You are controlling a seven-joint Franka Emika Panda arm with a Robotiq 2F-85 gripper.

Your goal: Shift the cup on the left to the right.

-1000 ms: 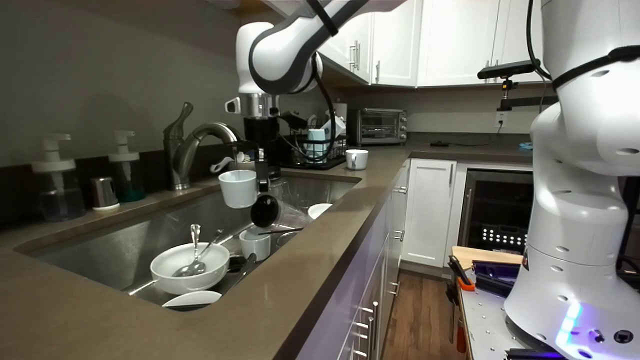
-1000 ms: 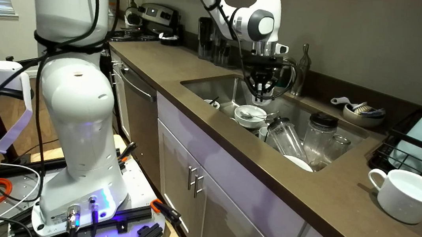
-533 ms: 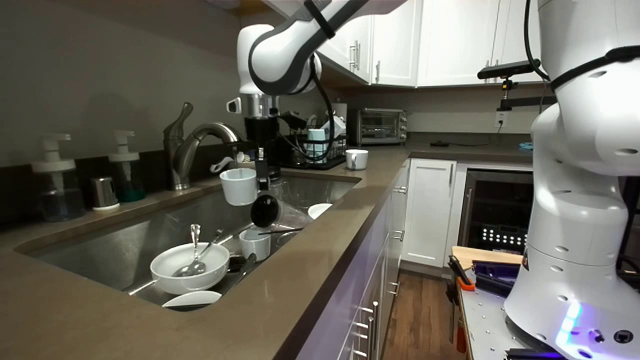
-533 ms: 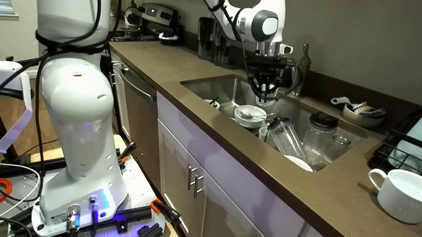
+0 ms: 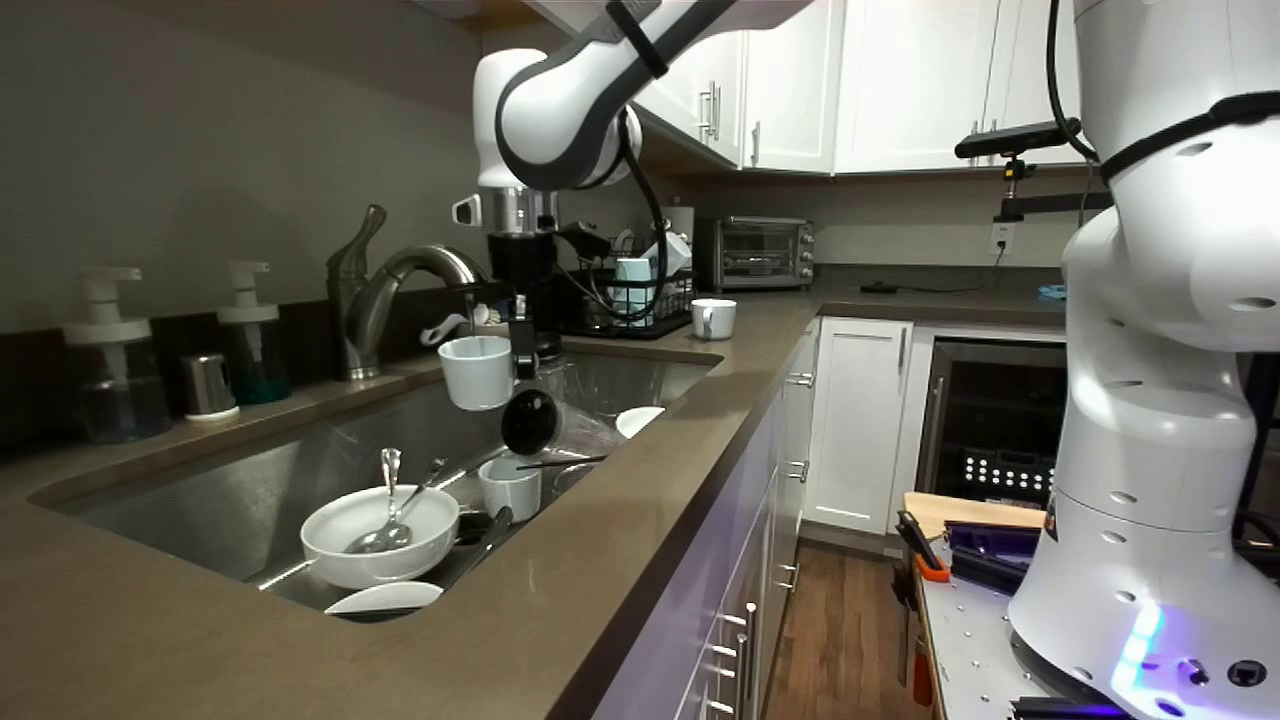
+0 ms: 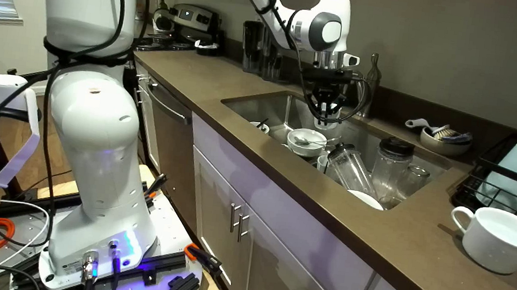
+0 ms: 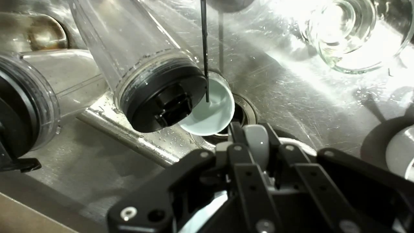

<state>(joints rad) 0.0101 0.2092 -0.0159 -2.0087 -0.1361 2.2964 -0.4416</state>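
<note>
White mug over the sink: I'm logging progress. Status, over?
Pincer shut on white mug; held roughly upright over sink; tilted bottle could obstruct a low rightward move.

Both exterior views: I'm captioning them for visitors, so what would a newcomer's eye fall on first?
Probably the big white robot arm, stretched over the dish-filled sink in both exterior views. Next, its gripper, holding a white cup over that sink. In an exterior view, a white mug stands large in the foreground on the counter.
</note>
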